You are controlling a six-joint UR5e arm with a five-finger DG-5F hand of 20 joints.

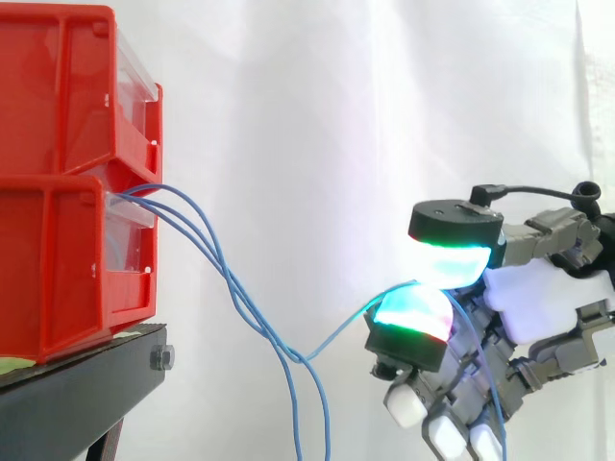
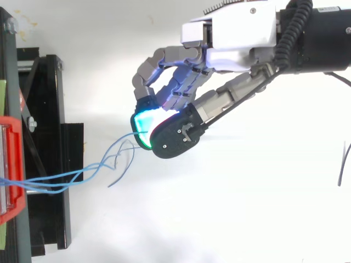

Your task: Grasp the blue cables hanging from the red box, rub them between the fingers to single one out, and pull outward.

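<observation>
Two red bins (image 1: 58,182) are stacked on a black stand (image 1: 77,384) at the left. Blue cables (image 1: 207,235) come out of the lower bin's front and sag down to the right, twisting over each other. Two of them (image 1: 307,413) hang on down past the lower edge. One blue cable (image 1: 341,331) rises from the crossing to my hand (image 1: 543,303), which is shut on it between two glowing green and red fingertips (image 1: 413,322). In the top view this cable (image 2: 118,145) runs from the red bin (image 2: 12,164) to the hand (image 2: 230,38), and a loose end (image 2: 116,179) trails below it.
A white curtain (image 1: 317,115) hangs behind the work. The black stand (image 2: 49,164) reaches out a little past the bins toward the hand. My arm (image 2: 321,33) comes in from the right.
</observation>
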